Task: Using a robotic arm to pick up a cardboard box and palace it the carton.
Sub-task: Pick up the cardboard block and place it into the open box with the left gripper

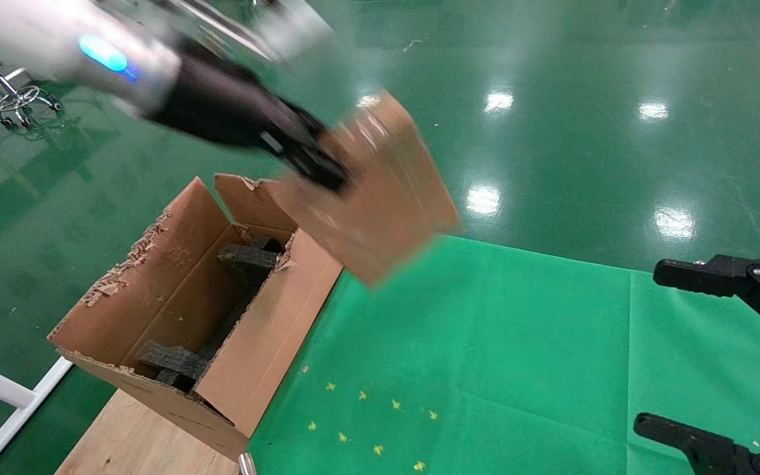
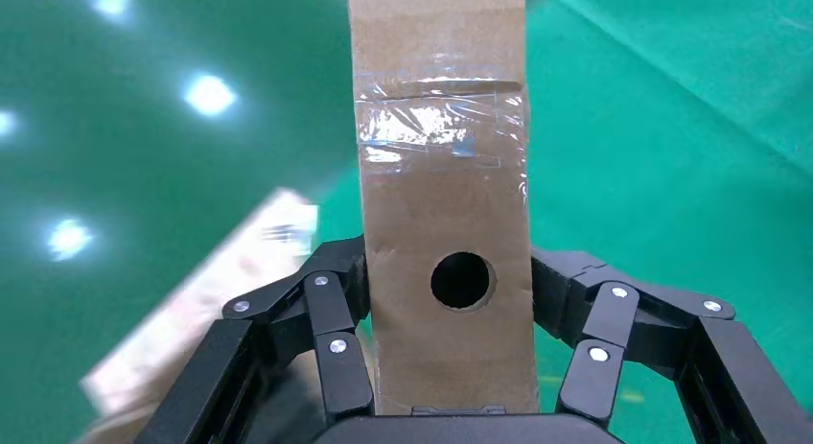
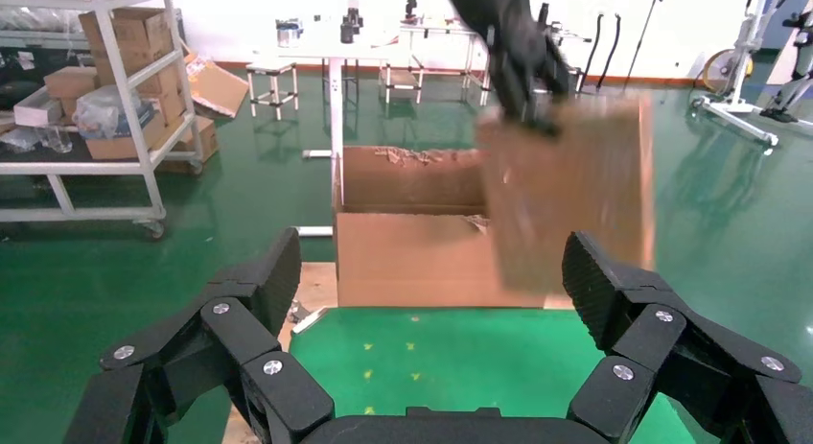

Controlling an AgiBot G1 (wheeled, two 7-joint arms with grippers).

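Observation:
My left gripper (image 1: 327,173), black on the white arm with the blue light ring (image 1: 104,54), is shut on the cardboard box (image 1: 380,191) and holds it in the air, tilted, by the far right corner of the carton (image 1: 175,316). In the left wrist view the fingers (image 2: 336,300) clamp both sides of the taped box (image 2: 441,175), its round hole (image 2: 461,280) facing the camera. The carton stands open at the table's left, with torn edges and black foam blocks (image 1: 248,258) inside. My right gripper (image 1: 647,348) is open and empty at the right edge. The right wrist view shows the box (image 3: 570,190) and the carton (image 3: 412,257).
A green cloth (image 1: 485,343) with small yellow marks (image 1: 367,422) covers the table. The carton rests on a wooden board (image 1: 129,429). A white frame (image 1: 4,396) stands at the lower left. A shelf rack with boxes (image 3: 115,99) and tables stand on the green floor beyond.

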